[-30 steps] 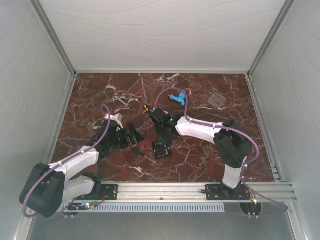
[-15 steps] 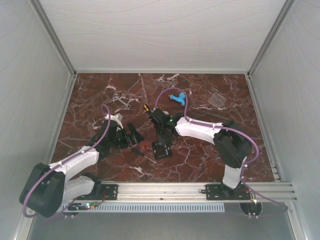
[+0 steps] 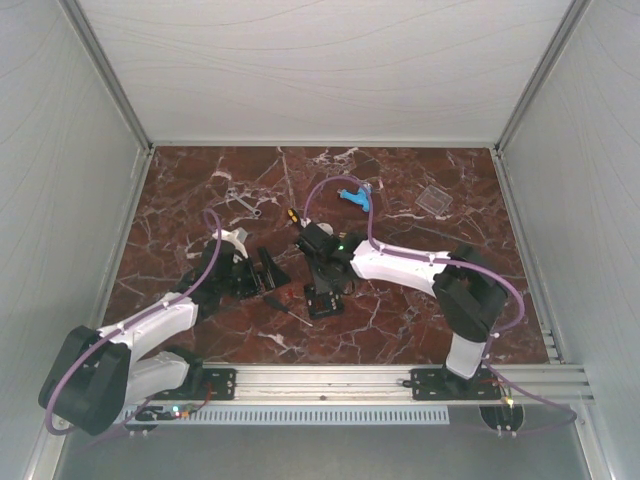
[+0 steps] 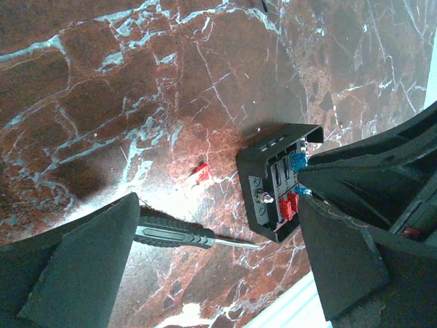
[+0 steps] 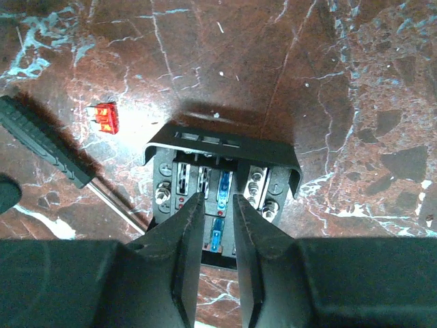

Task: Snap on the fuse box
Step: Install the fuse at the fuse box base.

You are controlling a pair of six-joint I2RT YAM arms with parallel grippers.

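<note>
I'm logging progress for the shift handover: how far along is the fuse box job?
Done: blue fuses sit in the fuse box. In hand: the right gripper hangs over it, jaws slightly apart, holding nothing; the left gripper is open. Left: the clear cover lies far off, not snapped on; a red fuse lies loose.

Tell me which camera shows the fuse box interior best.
The right wrist view: it looks straight down into the fuse box, showing slots and blue fuses, though the right gripper covers its near part. The left wrist view shows the fuse box obliquely, partly hidden. The top external view makes the fuse box a small dark square.
</note>
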